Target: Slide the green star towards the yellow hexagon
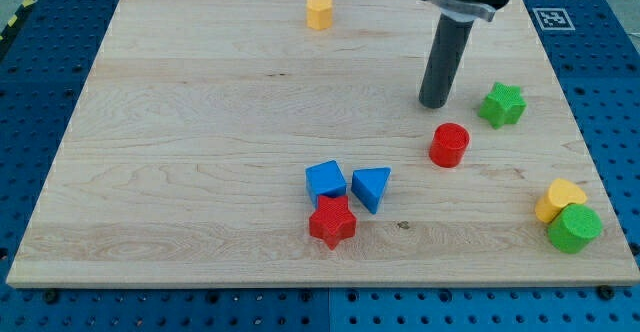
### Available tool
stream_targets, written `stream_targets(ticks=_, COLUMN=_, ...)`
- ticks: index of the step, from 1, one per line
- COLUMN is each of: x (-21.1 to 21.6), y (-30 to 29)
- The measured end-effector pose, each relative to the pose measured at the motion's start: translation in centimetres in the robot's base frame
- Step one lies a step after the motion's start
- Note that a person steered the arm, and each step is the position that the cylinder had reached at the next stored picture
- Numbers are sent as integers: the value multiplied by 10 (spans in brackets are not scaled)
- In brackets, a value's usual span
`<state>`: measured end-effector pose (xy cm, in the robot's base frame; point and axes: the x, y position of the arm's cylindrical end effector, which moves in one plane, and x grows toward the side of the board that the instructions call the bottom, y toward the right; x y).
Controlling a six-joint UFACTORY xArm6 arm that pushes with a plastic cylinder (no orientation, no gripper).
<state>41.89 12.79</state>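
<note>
Progress looks nil: my tip [434, 103], a bare rod with nothing to grasp, rests left of the green plastic star [502, 105], apart, and the yellow plastic hexagon [319, 12] sits far across the wooden bench [200, 152].

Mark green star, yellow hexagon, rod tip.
green star [502, 104], camera view, middle of its top face
yellow hexagon [319, 11], camera view, middle of the block
my tip [434, 103], camera view, rod's very end, left of star

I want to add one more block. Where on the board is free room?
Free: the whole left half, left of the yellow hexagon and blue cube. Crowded: right side, where my tip stands left of the green star, above the red cylinder.
</note>
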Motion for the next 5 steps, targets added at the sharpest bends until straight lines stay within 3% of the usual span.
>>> stream_targets(ticks=2, x=51, y=20)
stream_targets(ticks=5, x=53, y=115)
